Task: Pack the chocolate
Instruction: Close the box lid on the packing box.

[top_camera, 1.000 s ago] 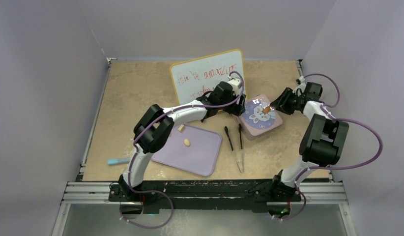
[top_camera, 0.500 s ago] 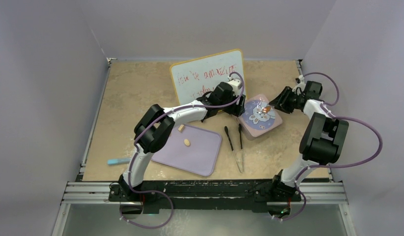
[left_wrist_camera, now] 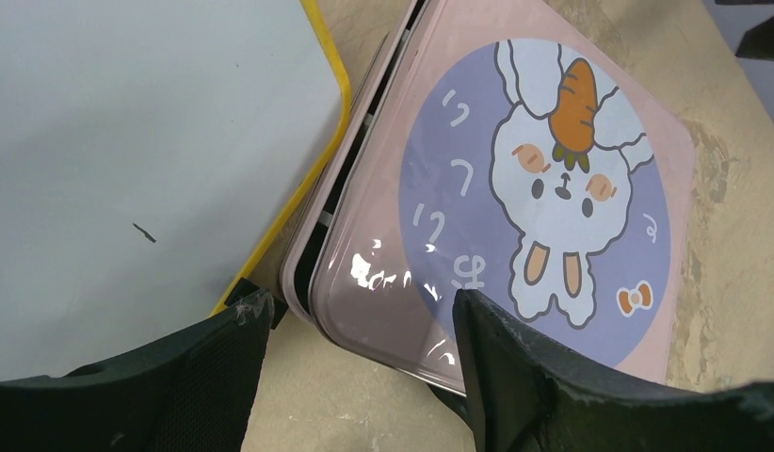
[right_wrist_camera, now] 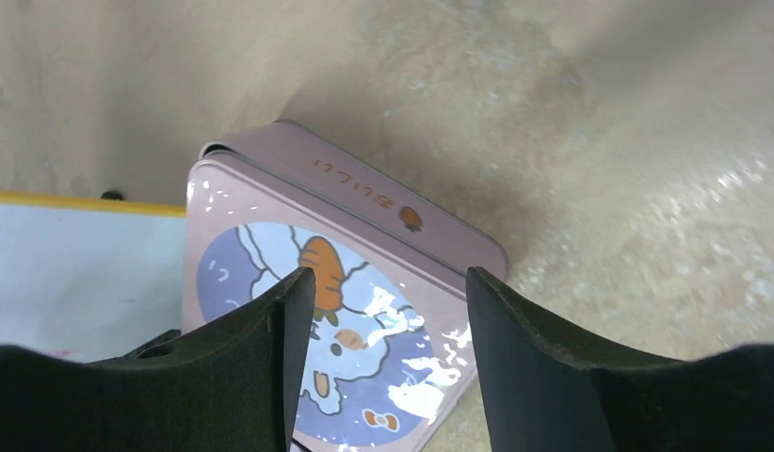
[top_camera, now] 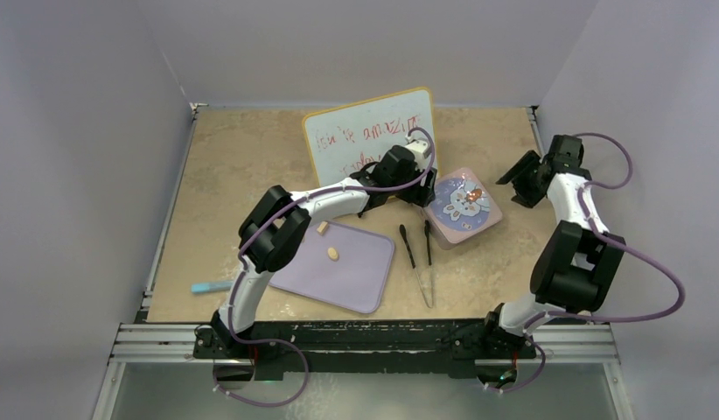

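Of the chocolate [top_camera: 334, 255] I see two tan pieces on the lavender tray [top_camera: 356, 280], well apart from my left tool [left_wrist_camera: 360, 311], to its left and nearer the arm bases. The oval one lies flat with its long axis roughly front to back on the tray. The smaller piece [top_camera: 322, 227] sits at the tray's far left edge, and it is too small for me to tell its heading. My left arm reaches out low across the bench [top_camera: 242, 166], forearm nearly level, wrist beside the whiteboard [top_camera: 371, 131]. Its tool stands with fingers apart, astride the near corner of the pink rabbit tin [top_camera: 462, 206]; I cannot tell whether either finger touches it. The lid lies on the tin, with a dark gap along the edge next to the whiteboard. My right arm is folded upright, its right tool [right_wrist_camera: 388, 278] raised and well to the right of the tin, fingers apart and holding nothing. A second ago that tool was over the lid; it has since drawn back to the right. The left arm, the tray and both pieces have not moved.
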Controlling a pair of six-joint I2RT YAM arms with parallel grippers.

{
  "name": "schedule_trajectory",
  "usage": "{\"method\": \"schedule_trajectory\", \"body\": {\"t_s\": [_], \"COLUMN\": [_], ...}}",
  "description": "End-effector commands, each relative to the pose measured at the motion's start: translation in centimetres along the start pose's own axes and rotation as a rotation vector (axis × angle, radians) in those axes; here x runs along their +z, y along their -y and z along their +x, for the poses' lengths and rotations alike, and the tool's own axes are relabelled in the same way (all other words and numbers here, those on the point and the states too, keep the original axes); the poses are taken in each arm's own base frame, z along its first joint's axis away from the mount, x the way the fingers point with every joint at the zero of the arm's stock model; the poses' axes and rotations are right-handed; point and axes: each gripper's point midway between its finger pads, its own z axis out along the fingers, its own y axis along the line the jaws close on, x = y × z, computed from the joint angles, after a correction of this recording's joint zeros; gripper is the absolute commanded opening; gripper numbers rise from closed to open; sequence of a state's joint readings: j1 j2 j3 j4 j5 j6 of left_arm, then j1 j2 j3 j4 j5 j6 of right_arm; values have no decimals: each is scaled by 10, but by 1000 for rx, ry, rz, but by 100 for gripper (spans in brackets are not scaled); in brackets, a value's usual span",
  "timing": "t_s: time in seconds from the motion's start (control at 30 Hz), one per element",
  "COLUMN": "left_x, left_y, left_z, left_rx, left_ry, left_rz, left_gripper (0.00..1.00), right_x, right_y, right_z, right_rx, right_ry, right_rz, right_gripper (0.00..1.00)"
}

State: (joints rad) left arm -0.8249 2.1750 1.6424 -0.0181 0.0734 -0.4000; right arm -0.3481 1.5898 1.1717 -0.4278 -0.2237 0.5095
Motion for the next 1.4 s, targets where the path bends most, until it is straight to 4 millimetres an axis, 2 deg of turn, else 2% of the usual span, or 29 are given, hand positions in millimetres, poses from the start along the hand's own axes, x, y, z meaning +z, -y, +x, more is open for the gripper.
{"method": "schedule_trajectory", "body": {"t_s": [0.0,0.3,0.47,0.7,1.37], "left_x": [-6,-6,-8,-8,-6], "left_y": [7,6,4,3,3], "left_z": [-30,-33,-32,-34,-27], "left_rx": [31,44,55,57,34], "left_ry": [72,79,80,83,68], "left_rz": [12,5,-3,-6,-3], "left_gripper": [69,69,69,70,70], "right_x": [-16,-4,0,3,-2], "right_y": [28,39,40,47,20], "right_z": [7,31,31,39,57], "right_rx": [96,104,99,118,172], "right_ry": [43,-17,11,-1,-24], "right_rz": [155,154,143,163,-8], "right_gripper": [63,62,57,56,39]}}
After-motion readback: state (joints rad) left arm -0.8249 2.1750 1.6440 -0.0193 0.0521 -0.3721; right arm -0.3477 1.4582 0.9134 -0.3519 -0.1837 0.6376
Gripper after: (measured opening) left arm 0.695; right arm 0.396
